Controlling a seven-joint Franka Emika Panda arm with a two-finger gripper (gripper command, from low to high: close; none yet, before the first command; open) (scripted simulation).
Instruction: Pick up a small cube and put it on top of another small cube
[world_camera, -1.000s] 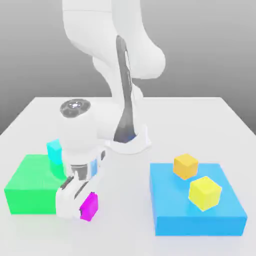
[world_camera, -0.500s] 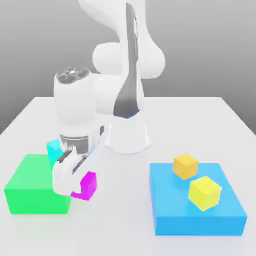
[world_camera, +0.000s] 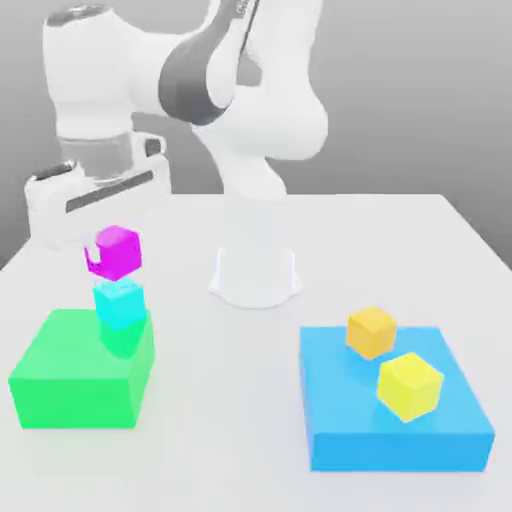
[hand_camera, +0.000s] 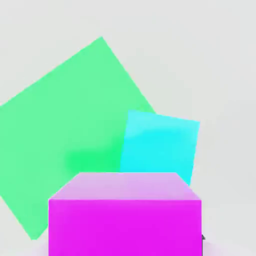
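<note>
- The gripper (world_camera: 112, 252) is closed on the magenta cube (world_camera: 114, 251) and holds it in the air, clear of the table (world_camera: 250, 340).
- Change noted: a second ago the same cube hung low, just beside the front right corner of the green block (world_camera: 75, 372) as the exterior view shows it; half a second ago it was partly raised; now it is lifted well up and carried toward the table's far left side in that view.
- The cyan cube (world_camera: 120, 303) sits on the green block at its far right corner and has not shifted over the interval.
- In the exterior view the magenta cube hangs just above the cyan cube, apart from it, slightly toward that view's left.
- The hand view shows the magenta cube (hand_camera: 125, 215) in the foreground with the cyan cube (hand_camera: 157, 145) and green block (hand_camera: 65, 135) beneath, the two cubes not fully lined up.
- Assessment: lift and transfer appear largely complete; placement is not yet done. Final alignment and a controlled descent appear to be required.
- Risk: an off-centre release could tip the cube off the cyan one.
- The orange cube (world_camera: 371, 332) and yellow cube (world_camera: 409, 385) rest on the blue block (world_camera: 395, 420), untouched.
</note>
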